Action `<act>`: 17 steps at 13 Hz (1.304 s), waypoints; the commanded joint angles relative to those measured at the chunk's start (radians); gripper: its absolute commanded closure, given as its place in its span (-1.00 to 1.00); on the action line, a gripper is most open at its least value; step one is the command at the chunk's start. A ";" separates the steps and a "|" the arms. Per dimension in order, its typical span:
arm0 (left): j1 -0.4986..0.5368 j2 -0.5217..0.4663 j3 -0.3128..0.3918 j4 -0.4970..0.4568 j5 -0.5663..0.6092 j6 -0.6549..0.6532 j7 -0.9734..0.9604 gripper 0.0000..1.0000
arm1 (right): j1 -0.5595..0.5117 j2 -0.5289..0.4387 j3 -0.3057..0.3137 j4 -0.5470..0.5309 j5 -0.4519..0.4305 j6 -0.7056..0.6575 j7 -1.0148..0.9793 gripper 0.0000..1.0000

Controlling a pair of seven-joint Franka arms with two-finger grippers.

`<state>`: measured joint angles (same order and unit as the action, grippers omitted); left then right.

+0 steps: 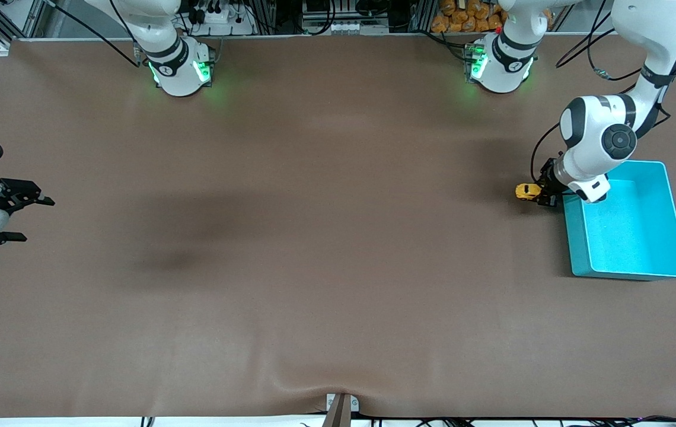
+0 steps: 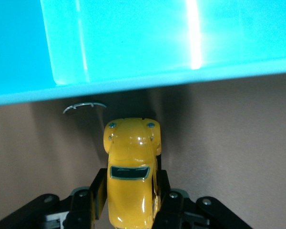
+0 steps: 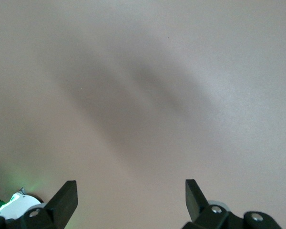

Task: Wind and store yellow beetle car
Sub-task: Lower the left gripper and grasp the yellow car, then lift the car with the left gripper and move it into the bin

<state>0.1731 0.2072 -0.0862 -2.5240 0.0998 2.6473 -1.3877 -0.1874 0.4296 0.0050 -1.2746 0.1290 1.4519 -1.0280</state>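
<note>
The yellow beetle car [image 1: 526, 191] is a tiny rounded toy with dark windows. My left gripper [image 1: 545, 193] is shut on it, with the fingers pressing its two sides, and holds it low over the table right beside the outer wall of the turquoise bin [image 1: 628, 274]. In the left wrist view the car [image 2: 131, 162] points its nose toward the bin's wall [image 2: 133, 47], and the gripper [image 2: 131, 198] clamps its rear half. My right gripper [image 1: 15, 219] waits open and empty over the table's edge at the right arm's end; it also shows in the right wrist view [image 3: 131, 191].
The bin stands at the left arm's end of the brown table mat and holds nothing that I can see. A small thin curved wire piece [image 2: 84, 106] lies on the mat by the bin's wall. A clamp [image 1: 341, 409] sits at the table's front edge.
</note>
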 commanded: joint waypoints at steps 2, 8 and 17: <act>-0.049 -0.072 -0.004 0.072 0.031 -0.108 -0.021 0.95 | 0.020 -0.008 0.001 0.012 0.008 -0.011 0.025 -1.00; -0.070 -0.121 -0.004 0.365 0.031 -0.515 0.137 1.00 | 0.101 -0.072 0.003 0.011 0.012 -0.067 0.280 -1.00; 0.138 -0.106 0.000 0.416 0.188 -0.520 0.859 1.00 | 0.158 -0.213 0.001 -0.138 0.012 -0.058 0.716 -1.00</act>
<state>0.2793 0.0865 -0.0758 -2.1164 0.2430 2.1175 -0.6480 -0.0350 0.3078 0.0084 -1.2972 0.1298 1.3581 -0.3884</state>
